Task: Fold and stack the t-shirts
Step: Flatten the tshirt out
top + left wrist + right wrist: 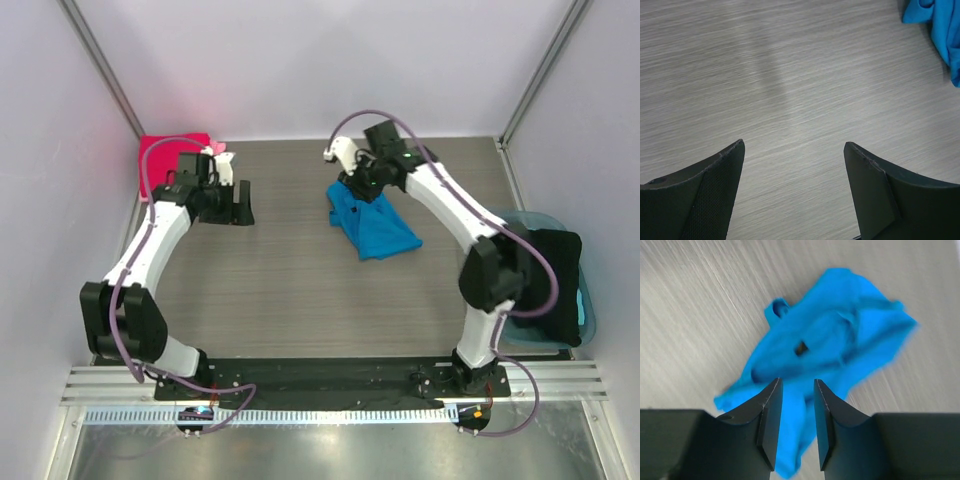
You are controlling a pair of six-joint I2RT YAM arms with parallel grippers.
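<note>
Two jaws of the right gripper hover above the crumpled blue t-shirt, which lies left of the tub. Folding only begins, I judge; next the shirt must be spread flat. Farther left of the tub the left gripper hangs wide apart and empty. Beyond it the red t-shirt waits.

White links, black joints; purple cables looped alongside; matte black wedge jaws.
</note>
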